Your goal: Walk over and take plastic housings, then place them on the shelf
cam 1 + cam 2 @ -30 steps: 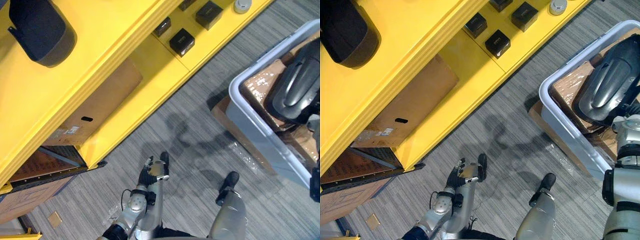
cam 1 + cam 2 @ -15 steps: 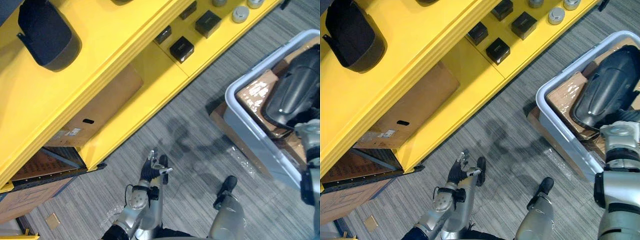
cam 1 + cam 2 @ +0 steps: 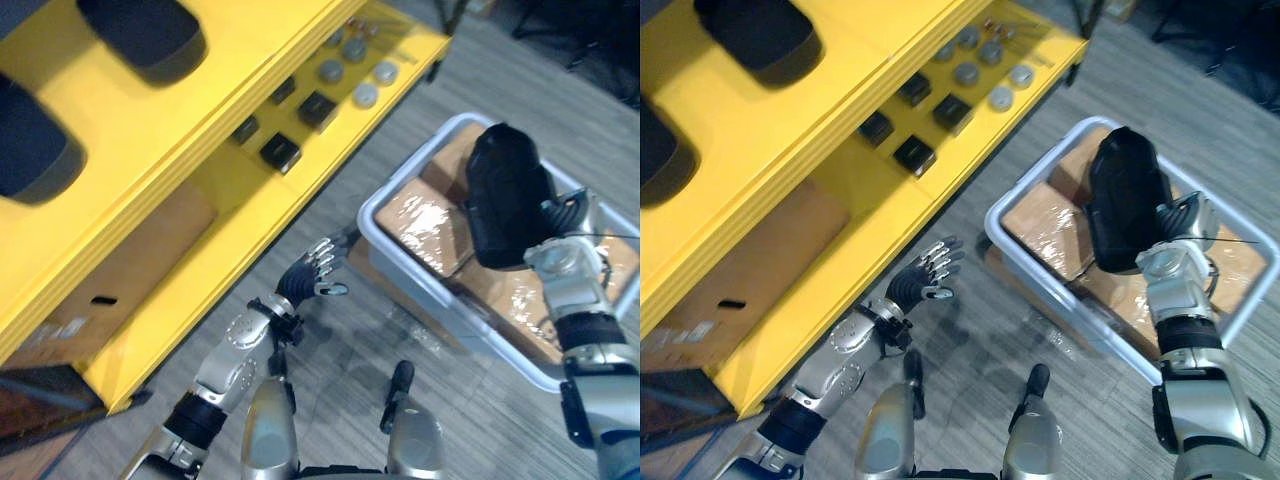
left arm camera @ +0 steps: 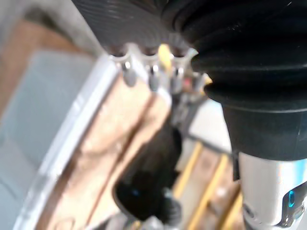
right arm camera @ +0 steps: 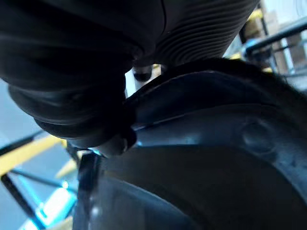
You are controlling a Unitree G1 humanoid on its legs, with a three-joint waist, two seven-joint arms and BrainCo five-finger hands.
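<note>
A black plastic housing [image 3: 503,193] stands on end above the grey bin [image 3: 420,292] on the right. My right hand [image 3: 1177,222] grips it from behind; in the right wrist view the housing [image 5: 201,158] lies right against the hand. My left hand [image 3: 309,274] is held out with straight fingers over the floor, between the yellow shelf [image 3: 200,110] and the bin, holding nothing. In the left wrist view its fingers [image 4: 149,76] point toward the bin and the housing [image 4: 148,177]. Two more black housings [image 3: 140,30] lie on the shelf's top level.
Plastic-wrapped cardboard boxes [image 3: 425,215] fill the bin. On the shelf's lower level sit small black boxes [image 3: 280,150] and grey round parts [image 3: 365,95]. A cardboard box [image 3: 110,285] stands under the shelf. Grey carpet lies between shelf and bin.
The camera has swung towards the bin. The housing has risen from lying in the bin to standing on end at my right hand. My left hand has reached forward.
</note>
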